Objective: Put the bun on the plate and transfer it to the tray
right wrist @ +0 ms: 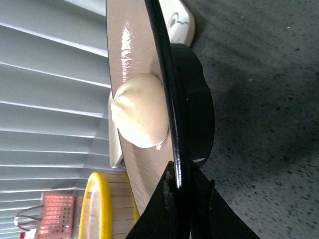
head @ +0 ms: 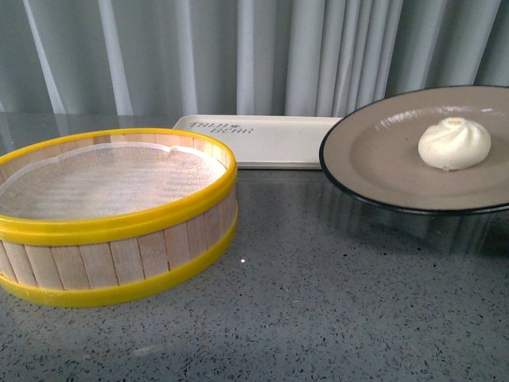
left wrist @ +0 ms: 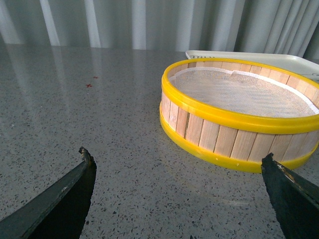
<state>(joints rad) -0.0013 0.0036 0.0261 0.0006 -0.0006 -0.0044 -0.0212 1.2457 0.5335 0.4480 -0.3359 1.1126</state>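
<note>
The white pleated bun (head: 454, 143) sits on the beige plate (head: 382, 159) with a black rim, held in the air at the right, in front of the cream-white tray (head: 270, 139) with dark lettering. In the right wrist view my right gripper (right wrist: 180, 185) is shut on the plate's rim (right wrist: 164, 74), with the bun (right wrist: 140, 112) just beyond it and a corner of the tray (right wrist: 178, 22) past the plate. My left gripper (left wrist: 177, 167) is open and empty, low over the grey table, near the steamer basket. Only a bit of my right arm shows in the front view.
A yellow-rimmed wooden steamer basket (head: 111, 215) with a white liner stands at the front left, also in the left wrist view (left wrist: 239, 107). The tray's edge (left wrist: 249, 56) shows behind it. Grey curtains (head: 238, 56) hang at the back of the speckled table (head: 318, 318).
</note>
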